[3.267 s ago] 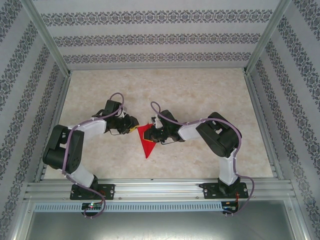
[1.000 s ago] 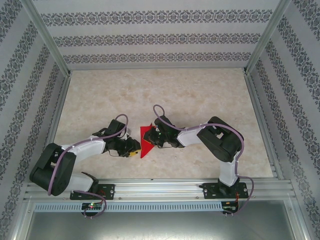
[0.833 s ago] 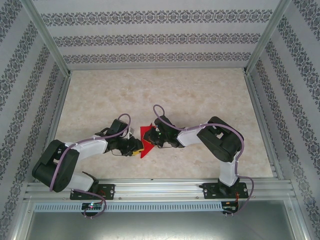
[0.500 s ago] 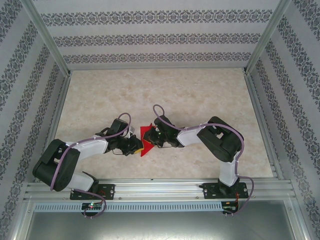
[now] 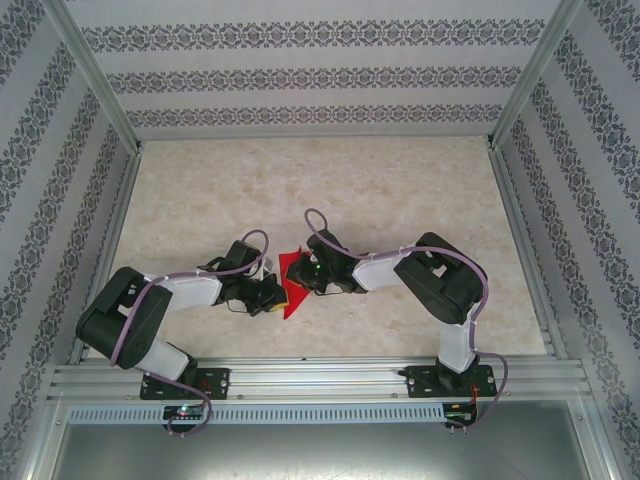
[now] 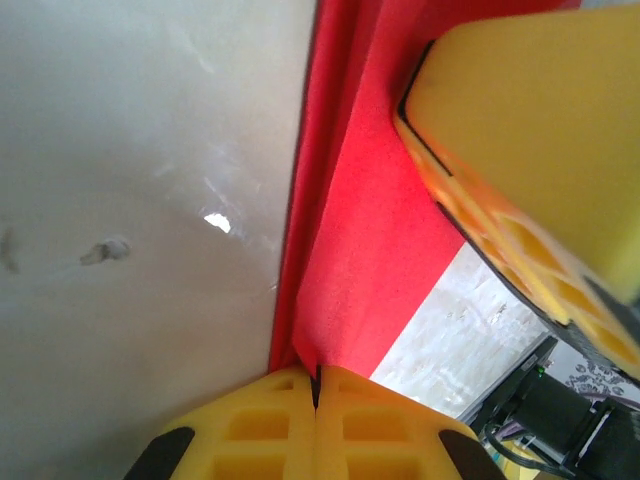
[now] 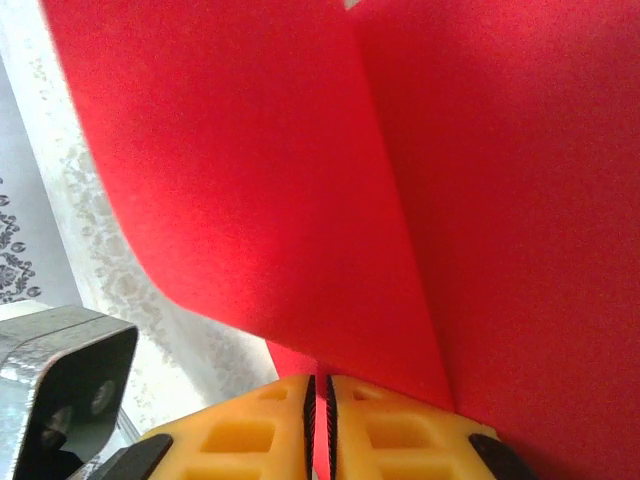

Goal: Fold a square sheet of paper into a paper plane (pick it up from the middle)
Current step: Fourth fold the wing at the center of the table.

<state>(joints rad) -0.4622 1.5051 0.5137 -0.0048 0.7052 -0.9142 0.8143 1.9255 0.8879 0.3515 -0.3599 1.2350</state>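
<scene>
The square sheet of paper point(image 5: 290, 290) is bright red and folded into a narrow pointed shape with a centre crease. It is held between both grippers near the table's front middle. My left gripper point(image 5: 276, 295) is shut on the paper's lower left edge; in the left wrist view its yellow fingertips point(image 6: 318, 378) pinch the red paper point(image 6: 365, 250). My right gripper point(image 5: 304, 275) is shut on the opposite side; its gripper point(image 7: 320, 388) clamps a thin red layer of the paper point(image 7: 280, 170). One right finger point(image 6: 530, 150) shows beyond the paper.
The marbled table top point(image 5: 330, 190) stretches behind the arms. Patterned walls and metal frame posts point(image 5: 95, 80) close it in on three sides, and a metal rail point(image 5: 320, 380) runs along the near edge by the arm bases.
My left gripper has moved toward the front along the paper and closed on its edge. The right gripper has kept its hold and barely moved.
</scene>
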